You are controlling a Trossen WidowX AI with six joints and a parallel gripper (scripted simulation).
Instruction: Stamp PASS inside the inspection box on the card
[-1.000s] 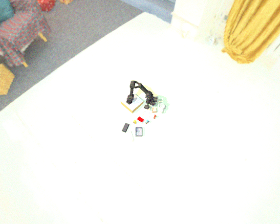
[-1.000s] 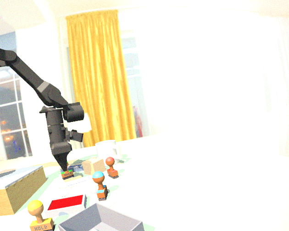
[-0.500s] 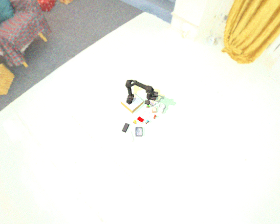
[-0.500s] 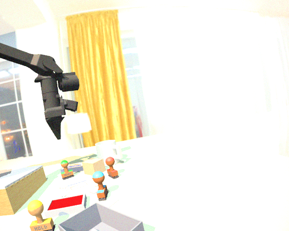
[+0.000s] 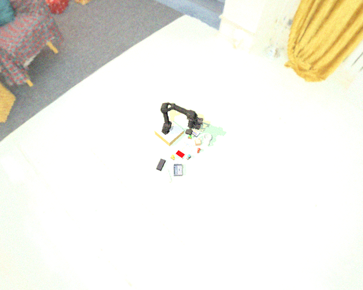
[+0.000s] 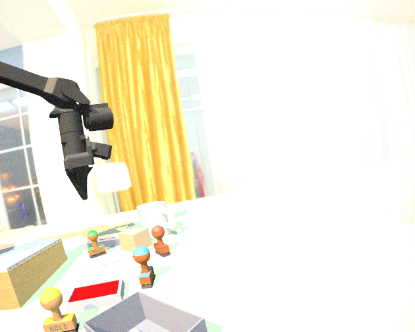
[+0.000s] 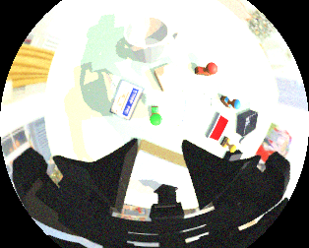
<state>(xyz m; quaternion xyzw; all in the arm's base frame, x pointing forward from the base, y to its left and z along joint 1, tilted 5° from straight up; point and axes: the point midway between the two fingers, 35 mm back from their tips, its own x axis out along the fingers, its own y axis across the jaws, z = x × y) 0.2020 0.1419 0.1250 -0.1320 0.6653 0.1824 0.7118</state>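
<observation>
The PASS stamp [image 6: 93,243] [image 7: 154,117] [image 5: 190,137], with a green knob and a wooden base, stands upright on the bench by itself. My gripper [image 6: 83,192] [image 7: 159,142] [image 5: 193,129] hangs well above it, open and empty. The red ink pad [image 6: 93,290] [image 7: 217,127] [image 5: 179,153] lies nearer the front. The white card [image 6: 110,265] lies between the stamp and the pad. It is washed out by glare, and I cannot make out its box or any print.
A blue-knobbed stamp [image 6: 142,263] [image 7: 230,100], a red-knobbed stamp [image 6: 159,241] [image 7: 205,68] and a yellow HOLD stamp [image 6: 55,309] stand around. A wooden block [image 6: 134,238], a white mug [image 6: 153,214], a grey tray [image 6: 145,313] and a wooden box [image 6: 27,269] are close by.
</observation>
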